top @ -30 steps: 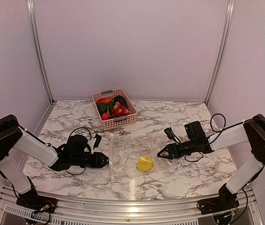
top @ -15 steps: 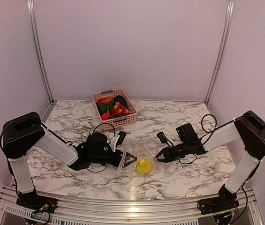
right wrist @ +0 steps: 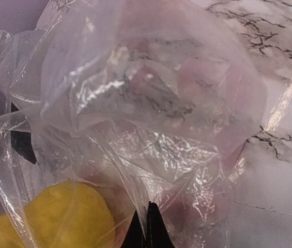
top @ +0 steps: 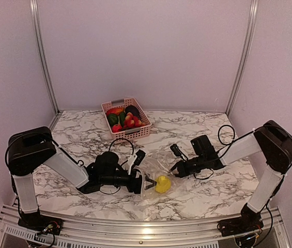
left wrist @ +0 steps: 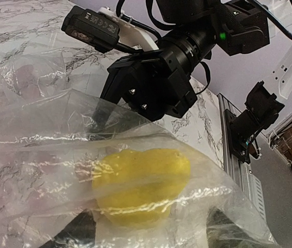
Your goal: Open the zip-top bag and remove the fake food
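Note:
The clear zip-top bag [top: 158,169] lies crumpled at mid-table with a yellow lumpy fruit [top: 162,184] inside it. My left gripper [top: 144,182] is open at the bag's left end. In the left wrist view its dark fingers [left wrist: 73,235] show through the plastic on either side of the yellow fruit [left wrist: 143,186], which sits just ahead of them. My right gripper [top: 175,169] is shut on a fold of the bag's film [right wrist: 151,206], its tips [right wrist: 148,230] pinched together beside the fruit [right wrist: 58,219]. Other fake food, red, green and dark purple, fills the pink basket [top: 135,135].
The pink basket stands at the back, left of centre, near the rear wall. Marble tabletop [top: 208,194] stretches round the bag. Metal frame posts [top: 42,57] rise at both back corners, and a rail [top: 135,227] runs along the near edge.
My left arm has slid right to the bag and its jaws have opened wide. My right gripper has moved left and shut on the bag's film, bunching the bag.

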